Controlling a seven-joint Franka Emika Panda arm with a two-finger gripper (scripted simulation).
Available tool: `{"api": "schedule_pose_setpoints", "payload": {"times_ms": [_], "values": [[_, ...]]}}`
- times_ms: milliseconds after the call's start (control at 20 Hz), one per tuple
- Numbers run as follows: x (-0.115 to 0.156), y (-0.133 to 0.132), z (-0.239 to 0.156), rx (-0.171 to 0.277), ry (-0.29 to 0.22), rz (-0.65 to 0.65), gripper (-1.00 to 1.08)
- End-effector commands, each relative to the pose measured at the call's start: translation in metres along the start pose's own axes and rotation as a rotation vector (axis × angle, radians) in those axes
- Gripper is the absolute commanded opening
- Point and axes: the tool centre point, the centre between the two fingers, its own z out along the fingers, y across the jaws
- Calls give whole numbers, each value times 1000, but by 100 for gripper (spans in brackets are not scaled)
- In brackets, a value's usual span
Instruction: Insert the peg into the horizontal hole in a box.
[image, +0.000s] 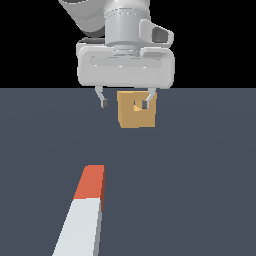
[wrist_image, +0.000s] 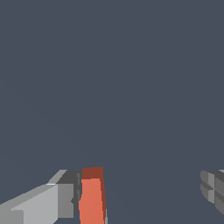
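Observation:
The peg (image: 82, 220) lies flat on the dark floor near the front of the exterior view. It is white, and its orange-red end (image: 91, 182) points toward the box. The box (image: 131, 117), a tan cube, stands farther back with its square hole (image: 137, 106) facing the camera. My gripper (image: 125, 103) is open and empty, and hangs above the floor. Its right fingertip overlaps the box in this view, and partly covers the hole. In the wrist view the peg's orange end (wrist_image: 92, 201) shows between the fingers (wrist_image: 48, 203), close to one of them; my gripper (wrist_image: 131, 197) is apart from it.
A flat dark grey floor (image: 200, 175) runs under everything. The background behind it is black. Nothing else shows.

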Motion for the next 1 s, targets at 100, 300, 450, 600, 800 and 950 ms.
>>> {"api": "schedule_pose_setpoints", "payload": {"times_ms": [100, 300, 450, 600, 800, 950], "values": [[-1, 0, 1, 0, 0, -1, 100], [-11, -4, 5, -2, 0, -5, 100], [-24, -8, 11, -4, 0, -11, 100], [-43, -14, 19, -8, 0, -19, 100], [-75, -24, 34, -14, 0, -33, 100], [-104, -32, 47, -19, 0, -46, 100]]}}
